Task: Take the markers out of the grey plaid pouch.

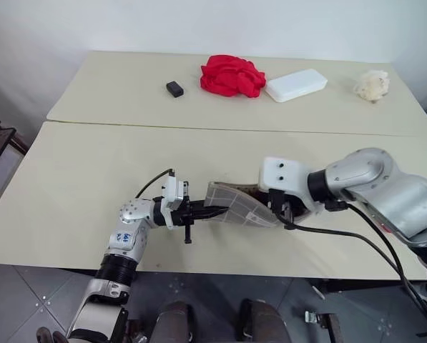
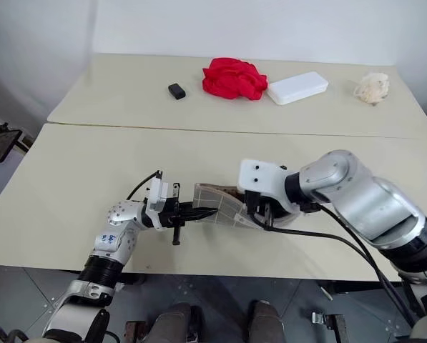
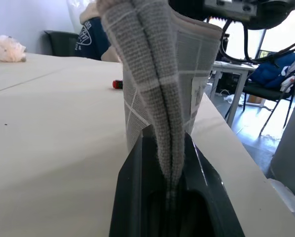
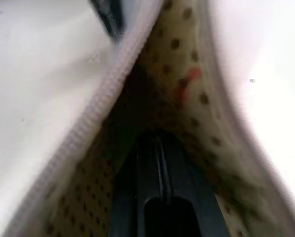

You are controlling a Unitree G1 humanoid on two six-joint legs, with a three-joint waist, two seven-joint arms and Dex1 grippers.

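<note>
The grey plaid pouch (image 1: 236, 204) is held up just above the near table, close to its front edge. My left gripper (image 1: 212, 211) is shut on the pouch's left end; the left wrist view shows the fabric (image 3: 157, 74) pinched between its fingers (image 3: 132, 197). My right gripper (image 1: 285, 213) is pushed down into the pouch's open right end. In the right wrist view it (image 4: 157, 143) is shut inside the dotted lining, with a small reddish spot (image 4: 187, 81) ahead of it. Whether it holds a marker is hidden. A small red piece (image 3: 117, 84) lies on the table beyond the pouch.
On the far table lie a small black block (image 1: 174, 88), a red cloth (image 1: 232, 75), a white box (image 1: 296, 84) and a pale crumpled thing (image 1: 372, 85). A seam (image 1: 199, 127) divides the two tables. Cables hang from both wrists.
</note>
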